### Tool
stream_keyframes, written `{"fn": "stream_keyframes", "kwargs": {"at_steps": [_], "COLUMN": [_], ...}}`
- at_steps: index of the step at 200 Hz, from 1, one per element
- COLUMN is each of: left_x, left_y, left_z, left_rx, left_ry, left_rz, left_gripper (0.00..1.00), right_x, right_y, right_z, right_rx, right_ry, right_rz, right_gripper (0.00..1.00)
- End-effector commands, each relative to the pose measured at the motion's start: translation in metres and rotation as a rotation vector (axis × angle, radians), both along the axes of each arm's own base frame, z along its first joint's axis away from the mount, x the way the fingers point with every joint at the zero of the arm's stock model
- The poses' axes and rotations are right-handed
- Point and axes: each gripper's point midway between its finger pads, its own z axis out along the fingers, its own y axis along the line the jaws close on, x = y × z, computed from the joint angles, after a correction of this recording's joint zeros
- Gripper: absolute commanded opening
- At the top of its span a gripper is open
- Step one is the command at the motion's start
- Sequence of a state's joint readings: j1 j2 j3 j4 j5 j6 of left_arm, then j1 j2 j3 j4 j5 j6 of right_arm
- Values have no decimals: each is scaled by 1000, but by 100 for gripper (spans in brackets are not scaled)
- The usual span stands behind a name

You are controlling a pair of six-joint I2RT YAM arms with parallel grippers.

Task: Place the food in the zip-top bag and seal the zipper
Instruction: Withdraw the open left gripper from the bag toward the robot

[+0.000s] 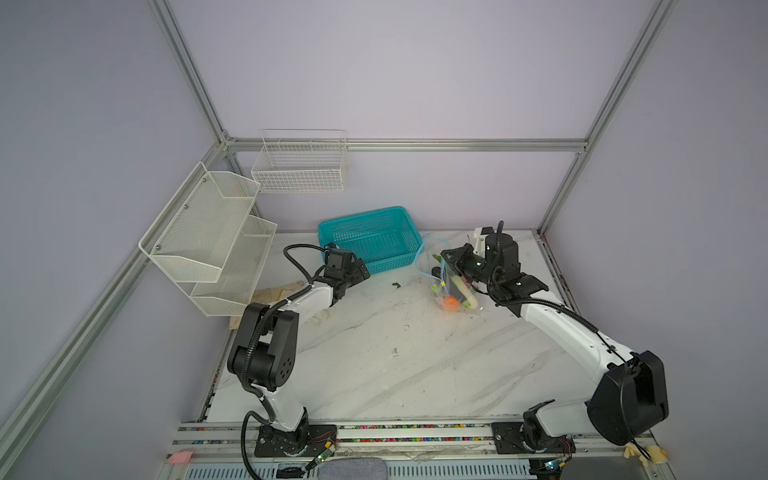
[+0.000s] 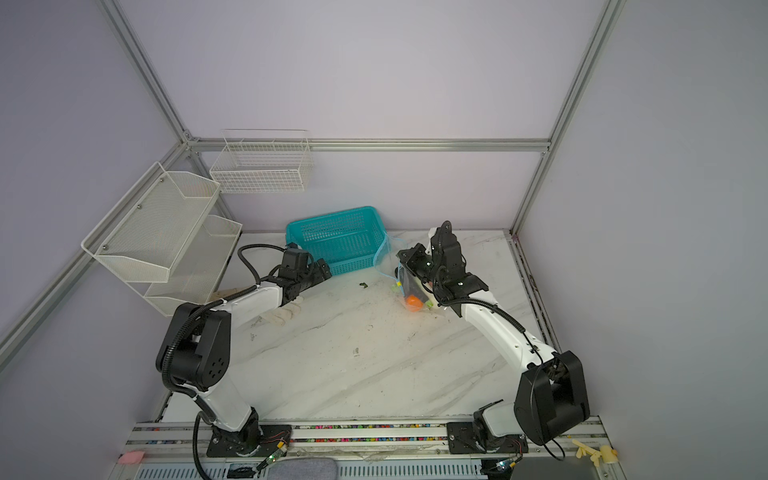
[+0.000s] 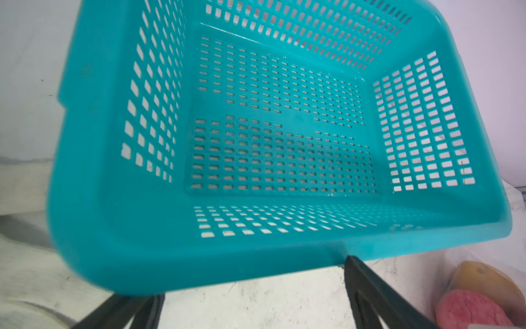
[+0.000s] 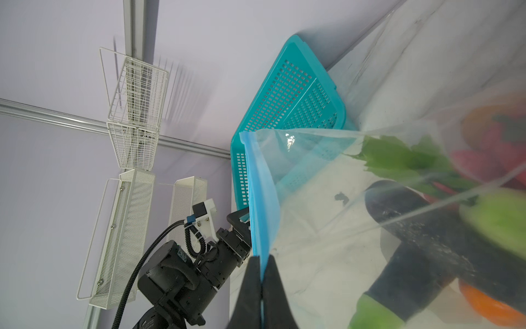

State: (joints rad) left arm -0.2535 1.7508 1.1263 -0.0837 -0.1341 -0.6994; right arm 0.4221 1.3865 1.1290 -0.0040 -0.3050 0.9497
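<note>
You see a teal basket (image 1: 395, 257) with a grid of slots, a white desk (image 1: 374, 353) veined grey, a clear zip-top bag (image 4: 313, 242) edged by a light-blue zipper (image 4: 260, 205), and orange, green and near-black food (image 4: 421, 242) inside.

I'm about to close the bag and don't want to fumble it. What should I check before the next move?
1. Hold: right gripper shut on zipper, ok.
2. Free arm: left gripper open, holding nothing, ok.
3. Loading: food inside bag, none in basket, ok.
4. Stray: dark scrap on table, food or not, cannot tell.
5. Seal: mouth looks open, not ok.
6. Handle: yellow slider in view, ok.
</note>
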Motion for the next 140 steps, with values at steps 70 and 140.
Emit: {"fn": "stream_keyframes", "kwargs": {"at_steps": [70,140], "left_x": [52,27], "left_y": [20,8], "left_z": [58,93], "left_rx": [-39,-147], "left_ry": [-154,-212], "left_rz": [55,-25], "left_gripper": [95,96], "right_x": [-17,-31], "right_y": [10,21], "right_z": [13,17], "right_rx": [-21,-54], "right_ry": [-41,-97], "right_rz": [69,178], "right_gripper": [0,0]}}
